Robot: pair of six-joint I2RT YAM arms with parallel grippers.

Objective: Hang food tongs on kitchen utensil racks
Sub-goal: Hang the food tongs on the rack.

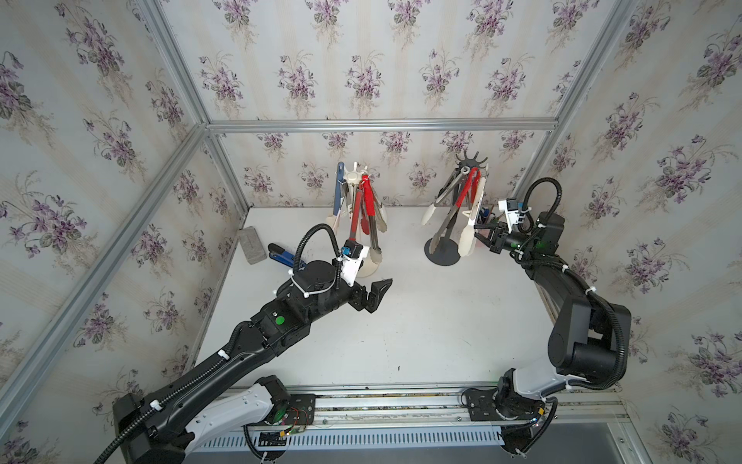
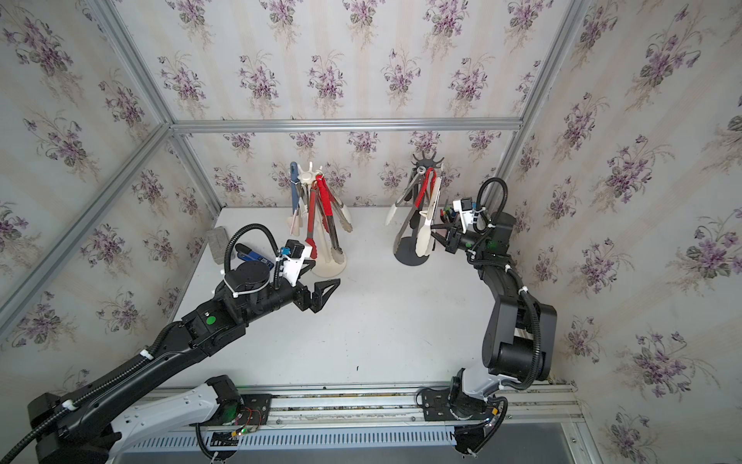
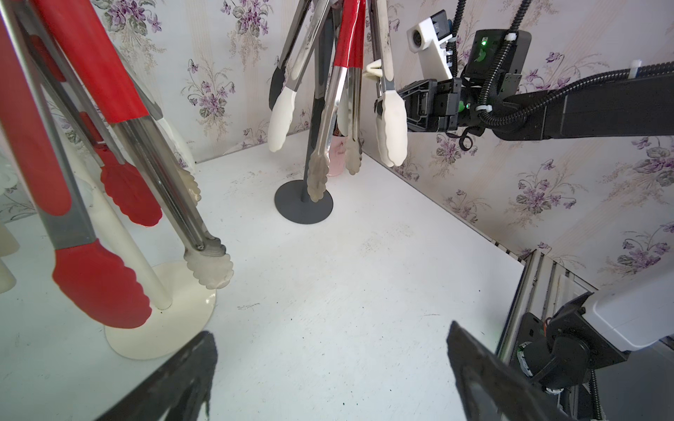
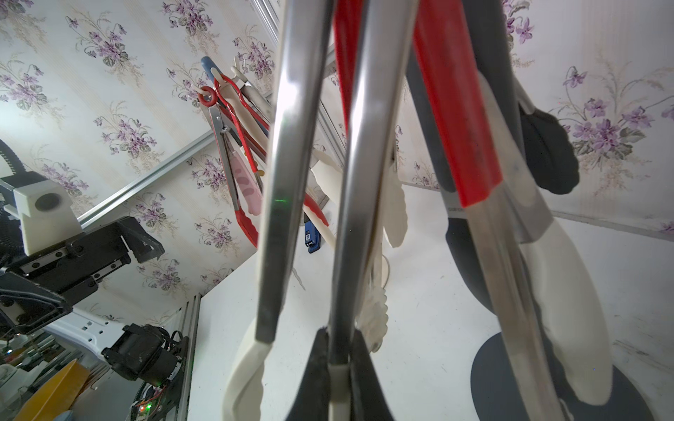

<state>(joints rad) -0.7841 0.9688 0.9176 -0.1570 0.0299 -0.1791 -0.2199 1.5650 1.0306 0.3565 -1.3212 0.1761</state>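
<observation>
Now right gripper [image 4: 339, 339] jaws pinching white-tipped tongs [image 4: 359, 182] — seemingly seating them on dark rack [image 1: 441, 257] just beyond; left gripper [image 3: 328, 379] jaws gaping, empty.

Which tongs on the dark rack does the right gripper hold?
The white-tipped tongs hanging nearest that arm: the right gripper is shut on one steel arm just above its tip. The other white-tipped pair hangs free.

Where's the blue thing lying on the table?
In both top views the blue tool lies flat on the left side of the table, between the grey block and the white rack's base.
</observation>
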